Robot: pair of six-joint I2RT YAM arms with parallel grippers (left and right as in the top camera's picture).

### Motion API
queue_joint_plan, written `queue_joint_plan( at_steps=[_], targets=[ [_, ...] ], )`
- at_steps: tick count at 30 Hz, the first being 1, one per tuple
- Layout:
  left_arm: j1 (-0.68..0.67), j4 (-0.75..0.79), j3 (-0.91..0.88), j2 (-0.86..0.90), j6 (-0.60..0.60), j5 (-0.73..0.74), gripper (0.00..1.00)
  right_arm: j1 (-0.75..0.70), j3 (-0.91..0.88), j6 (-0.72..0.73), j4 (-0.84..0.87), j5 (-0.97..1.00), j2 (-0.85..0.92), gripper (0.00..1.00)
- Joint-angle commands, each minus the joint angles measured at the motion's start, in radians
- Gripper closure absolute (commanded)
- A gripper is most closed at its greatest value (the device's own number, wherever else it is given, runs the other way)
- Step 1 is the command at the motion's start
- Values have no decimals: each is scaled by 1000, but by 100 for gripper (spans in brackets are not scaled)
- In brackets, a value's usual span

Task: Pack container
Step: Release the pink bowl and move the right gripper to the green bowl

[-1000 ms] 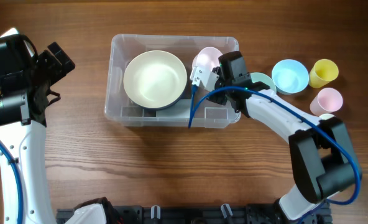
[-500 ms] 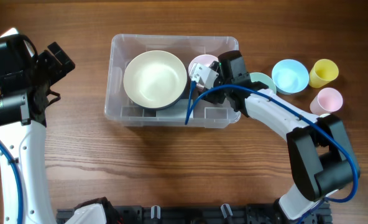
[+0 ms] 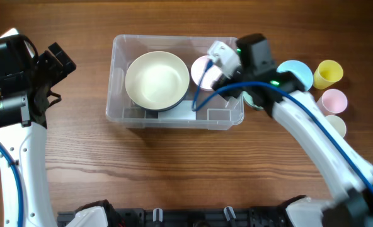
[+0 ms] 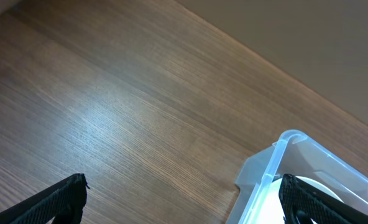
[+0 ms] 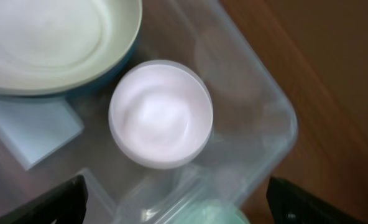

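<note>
The container (image 3: 174, 41) sits in the far half of the surface (image 3: 174, 170), midway between the two arms. Its mouth faces up and its long axis runs left to right.

Inside it, the overhead view shows a cream bowl (image 3: 157, 81) filling the left and middle. A pink cup (image 3: 202, 68) stands upright at the right end, toward the far right corner, and is partly hidden by the right tool (image 3: 221, 60) above it.

The right wrist view gives what the overhead cannot. The pink cup (image 5: 160, 113) stands free, just beside the cream bowl (image 5: 53, 37); whether they touch I cannot tell. A pale blue flat piece (image 5: 32, 127) lies on the container's base under the bowl's rim. The right tool (image 5: 176, 186) is spread wide, its fingertips (image 5: 66, 199) at the lower corners of the frame with nothing between them. The container's rounded corner (image 5: 277, 118) shows beyond the cup.

Only the overhead view shows the pieces outside, near the container's right end: a blue bowl (image 3: 298, 70), a yellow cup (image 3: 328, 74) and a second pink cup (image 3: 333, 101).

The left tool (image 3: 57, 63) hangs well apart from the container's left end. The left wrist view shows it (image 4: 183, 186) spread wide over bare wood, with one corner of the container (image 4: 283, 155) in sight.
</note>
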Motion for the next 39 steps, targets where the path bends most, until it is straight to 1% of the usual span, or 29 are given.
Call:
queue_joint_plan(
  at_steps=[1,4,7,10,13,16,21,22,24,28,30,31,32,36,39],
  targets=[
    [5,-2,11,-5,-9,11,0,-24,12,114,-138,70,-163,6],
    [5,-2,11,-5,-9,11,0,-43,11,140,-246,68,-213,6],
    [5,-2,11,-5,-9,11,0,-55,9,180,-320,42,-215,6],
    [5,-2,11,-5,-9,11,0,-78,-4,332,-368,35,-197,7],
    [5,-2,11,-5,-9,11,0,-106,-10,451,-380,8,-180,7],
    [5,-2,11,-5,-9,11,0,-125,-10,483,-366,-10,-174,8],
    [5,-2,11,-5,-9,11,0,-161,-10,618,-348,-10,-174,9],
    [5,-2,11,-5,-9,11,0,-163,-10,626,-341,-10,-174,8],
    [5,-2,11,-5,-9,11,0,-163,-10,583,-331,-10,-174,8],
    [5,-2,11,-5,-9,11,0,-163,-10,377,-367,-9,-174,7],
    [5,-2,11,-5,-9,11,0,-166,-10,352,-392,8,-174,4],
    [5,-2,11,-5,-9,11,0,-174,-10,378,-400,26,-174,2],
    [5,-2,11,-5,-9,11,0,-194,-10,440,-403,45,-174,0],
    [5,-2,11,-5,-9,11,0,-280,-10,560,-395,28,-174,0],
    [5,-2,11,-5,-9,11,0,-333,-12,586,-391,27,-174,0]
  ],
)
